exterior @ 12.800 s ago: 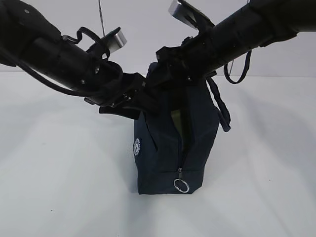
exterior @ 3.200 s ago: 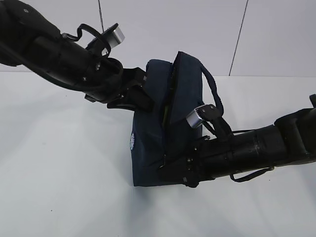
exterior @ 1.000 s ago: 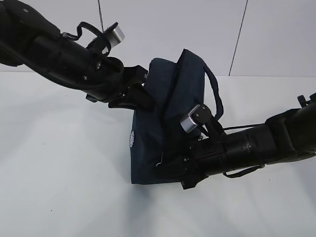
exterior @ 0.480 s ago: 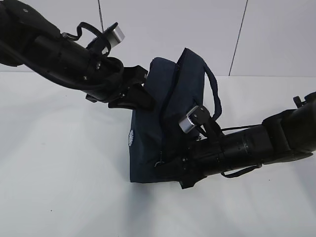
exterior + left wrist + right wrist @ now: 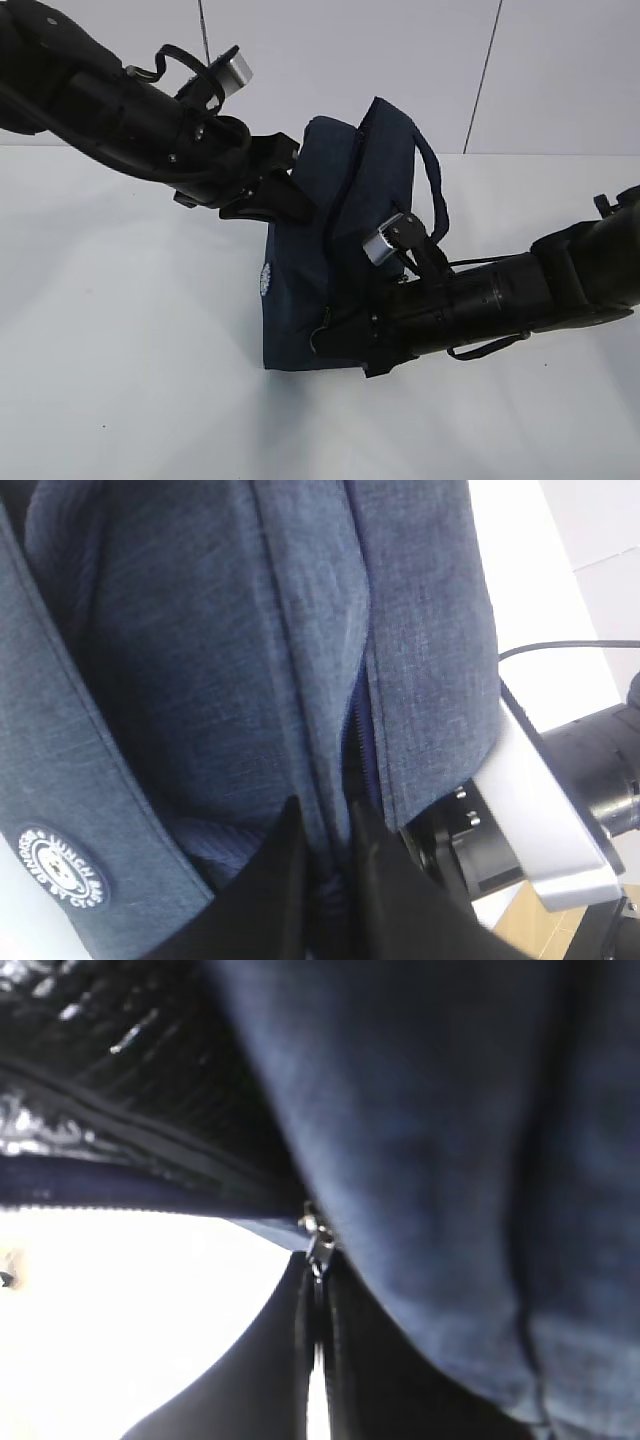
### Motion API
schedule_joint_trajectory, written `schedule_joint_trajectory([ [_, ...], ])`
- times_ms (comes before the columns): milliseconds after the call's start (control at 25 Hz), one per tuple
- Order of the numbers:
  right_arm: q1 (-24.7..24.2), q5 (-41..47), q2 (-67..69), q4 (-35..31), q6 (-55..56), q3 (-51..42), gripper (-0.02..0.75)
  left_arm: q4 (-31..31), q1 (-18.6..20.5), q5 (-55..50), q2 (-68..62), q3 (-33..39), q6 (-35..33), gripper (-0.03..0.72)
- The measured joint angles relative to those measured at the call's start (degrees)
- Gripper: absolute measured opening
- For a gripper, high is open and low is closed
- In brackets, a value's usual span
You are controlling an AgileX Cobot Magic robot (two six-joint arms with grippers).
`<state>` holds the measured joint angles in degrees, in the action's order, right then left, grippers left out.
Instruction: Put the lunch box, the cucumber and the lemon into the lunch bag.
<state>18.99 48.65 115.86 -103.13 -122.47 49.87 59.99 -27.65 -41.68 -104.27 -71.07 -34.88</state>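
Right gripper (image 5: 318, 1305) jaws just closed, now clamped on the metal zipper pull (image 5: 319, 1243) low on the dark navy fabric lunch bag (image 5: 340, 260); left gripper (image 5: 325, 865) jaws pinch its upper seam; zipping looks ready to start.

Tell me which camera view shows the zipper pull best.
The right wrist view: the metal zipper pull sits centre frame, pinched between the shut tips of the right gripper. The exterior view shows only a small glint at the lunch bag's lower front. The left wrist view shows the zipper seam, no pull.
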Motion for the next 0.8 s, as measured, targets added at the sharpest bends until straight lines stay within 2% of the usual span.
schedule_joint_trajectory([
  [400, 0.0, -1.1, 0.0, 0.1, 2.6, 0.0, 0.020, -0.5, 0.0, 0.0, 0.0, 0.0, 0.0, 0.036],
  [800, 0.0, -1.3, 0.0, 5.0, 6.6, 0.0, 0.020, -1.9, 0.0, 0.1, 0.0, 0.0, 0.0, 0.035],
])
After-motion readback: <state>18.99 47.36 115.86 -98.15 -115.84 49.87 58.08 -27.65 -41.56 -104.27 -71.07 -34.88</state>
